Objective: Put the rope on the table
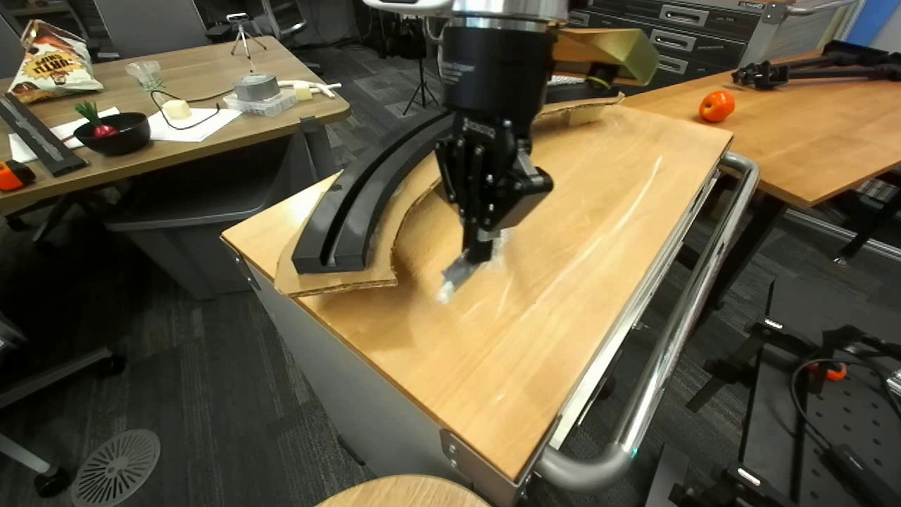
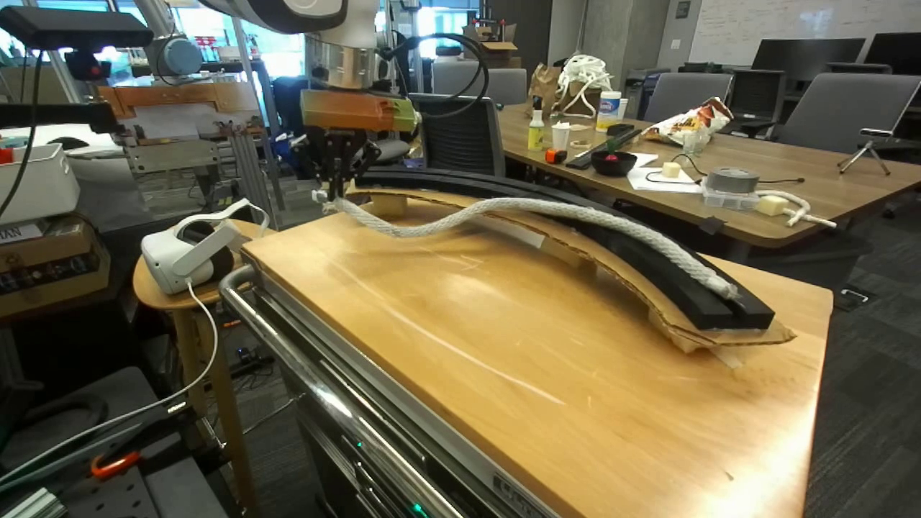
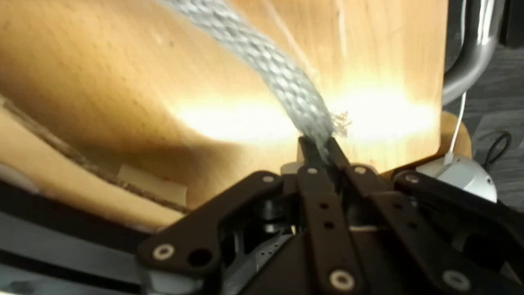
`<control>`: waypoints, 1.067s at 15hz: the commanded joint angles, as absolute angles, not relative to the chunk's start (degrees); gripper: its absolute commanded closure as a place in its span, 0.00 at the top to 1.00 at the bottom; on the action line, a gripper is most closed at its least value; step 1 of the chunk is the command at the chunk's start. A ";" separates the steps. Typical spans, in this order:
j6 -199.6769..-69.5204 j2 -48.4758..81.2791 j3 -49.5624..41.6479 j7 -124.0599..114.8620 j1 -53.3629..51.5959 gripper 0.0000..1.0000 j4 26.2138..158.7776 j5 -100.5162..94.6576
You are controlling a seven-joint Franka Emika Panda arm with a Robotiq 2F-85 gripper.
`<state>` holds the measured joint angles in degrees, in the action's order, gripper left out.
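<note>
End effector (image 3: 321,149) narrow, its fingertips (image 3: 337,154) firm around the rope (image 3: 280,73) near one end.

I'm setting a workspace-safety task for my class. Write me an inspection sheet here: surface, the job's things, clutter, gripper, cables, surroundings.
Surface: table, light wood with pale streaks.
Job's things: rope, held near one end, its other end over the black track; whether its dip touches the table, cannot tell.
Clutter: black track on cardboard, above the table.
Grippers: one gripper, shut on the rope.
Cables: white cable trailing from the headset; black cable looped beside the arm.
Surroundings: headset on the stool; cluttered desk with a black bowl; wooden desk with a round orange item.
</note>
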<state>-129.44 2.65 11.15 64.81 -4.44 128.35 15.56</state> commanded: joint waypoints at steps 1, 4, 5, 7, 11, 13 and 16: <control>-129.31 -1.32 8.88 70.65 -4.67 0.05 133.31 10.40; -131.91 -1.87 7.57 76.52 -4.65 0.34 135.41 8.27; -133.82 -2.83 7.24 78.39 -4.62 0.36 136.78 8.30; -140.14 -5.43 6.63 83.18 -4.61 0.44 140.34 11.26; -151.81 -11.66 4.80 86.01 -5.23 0.76 147.49 15.84; -156.60 -16.07 2.85 87.78 -6.23 0.91 151.60 19.20; -161.68 -21.95 -2.90 92.99 -9.84 1.00 156.51 27.05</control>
<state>-156.81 -13.50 2.54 88.80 -5.63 149.64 20.90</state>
